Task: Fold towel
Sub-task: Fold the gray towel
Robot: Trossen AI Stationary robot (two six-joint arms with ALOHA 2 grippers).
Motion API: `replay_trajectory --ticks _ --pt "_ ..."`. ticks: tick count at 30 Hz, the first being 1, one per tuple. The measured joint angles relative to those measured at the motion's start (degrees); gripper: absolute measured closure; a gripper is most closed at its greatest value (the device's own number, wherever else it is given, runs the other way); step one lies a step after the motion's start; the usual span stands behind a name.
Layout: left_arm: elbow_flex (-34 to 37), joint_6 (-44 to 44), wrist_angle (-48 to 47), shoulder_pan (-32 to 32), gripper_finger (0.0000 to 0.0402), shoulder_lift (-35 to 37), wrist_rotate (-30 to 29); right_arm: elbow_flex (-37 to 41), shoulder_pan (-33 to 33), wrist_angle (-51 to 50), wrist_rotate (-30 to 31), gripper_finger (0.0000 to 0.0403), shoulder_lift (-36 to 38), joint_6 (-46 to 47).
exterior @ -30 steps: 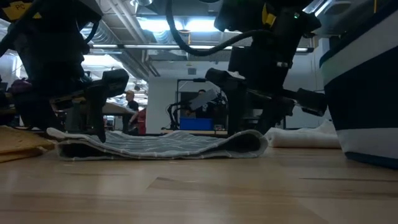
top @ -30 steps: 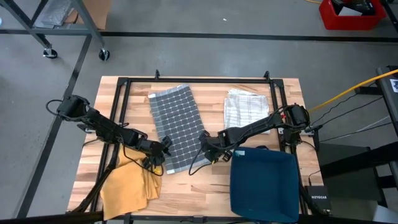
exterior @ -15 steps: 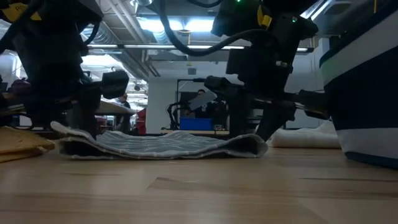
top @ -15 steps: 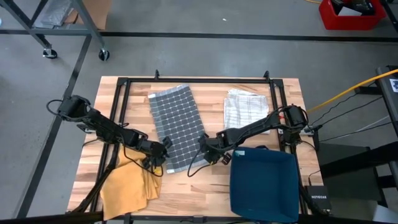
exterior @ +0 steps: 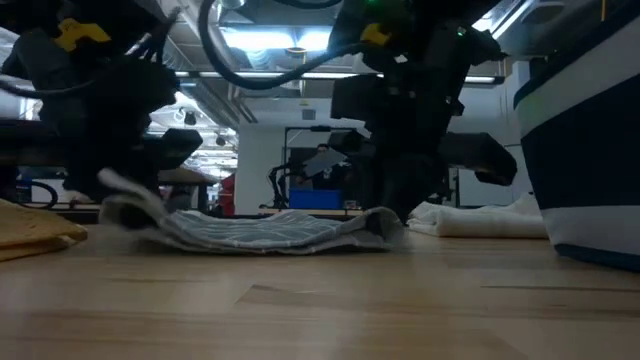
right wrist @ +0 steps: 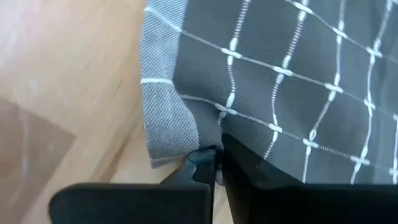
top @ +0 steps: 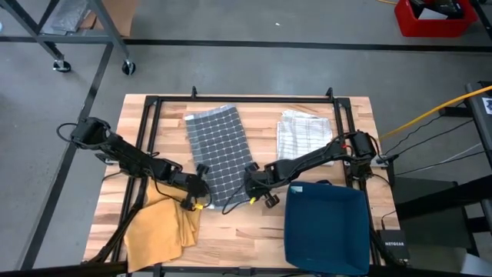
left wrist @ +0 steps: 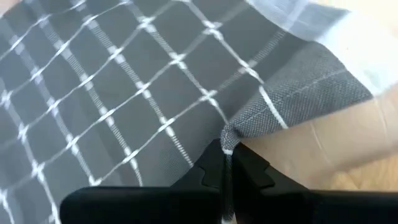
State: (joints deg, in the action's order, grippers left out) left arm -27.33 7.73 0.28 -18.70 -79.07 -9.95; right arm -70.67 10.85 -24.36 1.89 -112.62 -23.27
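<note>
Both pincers, left gripper [left wrist: 227,163] and right gripper [right wrist: 216,163], are clamped tight on the near corners of the grey checked towel [top: 219,150], which runs lengthwise from mid-bench toward the bench's far edge.

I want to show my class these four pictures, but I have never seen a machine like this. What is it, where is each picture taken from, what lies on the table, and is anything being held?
It is a robot with two dark arms at a wooden table. One picture looks straight down, one looks level across the tabletop, and two come from cameras on the arms' wrists.

On the table lie a grey checked towel, a pale checked cloth, a yellow cloth and a dark blue bin.

The left claw is shut on one near corner of the grey towel, and the right claw is shut on the other near corner. In the low picture both corners are raised slightly.
</note>
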Motion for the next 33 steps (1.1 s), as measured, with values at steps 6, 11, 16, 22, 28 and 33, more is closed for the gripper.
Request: replay_trajectory --ticks 6,11,16,22,28,33 --pt "-0.03 -13.06 -1.28 -0.45 0.0400 4.75 -0.12 -3.55 0.00 -5.78 -2.83 0.0396 0.00 6.57" --pt "-0.04 -25.14 -8.00 -2.16 0.0400 9.69 0.38 -7.48 0.00 -11.06 -10.24 0.0389 0.05 12.27" --pt "-0.09 -38.33 -10.49 -5.18 0.0401 14.98 0.99 -12.12 -0.02 -16.38 -16.34 0.0398 0.11 15.29" --pt "-0.09 -50.08 -11.37 -6.71 0.0401 19.82 1.25 -17.36 -1.08 -18.04 -15.99 0.0396 0.13 20.88" --pt "-0.09 -57.56 -15.92 -6.65 0.0401 20.86 0.35 -21.02 -4.55 -17.98 -8.64 0.0398 0.17 24.66" --pt "-0.09 -65.74 -17.95 -6.67 0.0401 20.89 -1.62 -21.60 -7.99 -18.50 -6.55 0.0400 0.17 24.73"
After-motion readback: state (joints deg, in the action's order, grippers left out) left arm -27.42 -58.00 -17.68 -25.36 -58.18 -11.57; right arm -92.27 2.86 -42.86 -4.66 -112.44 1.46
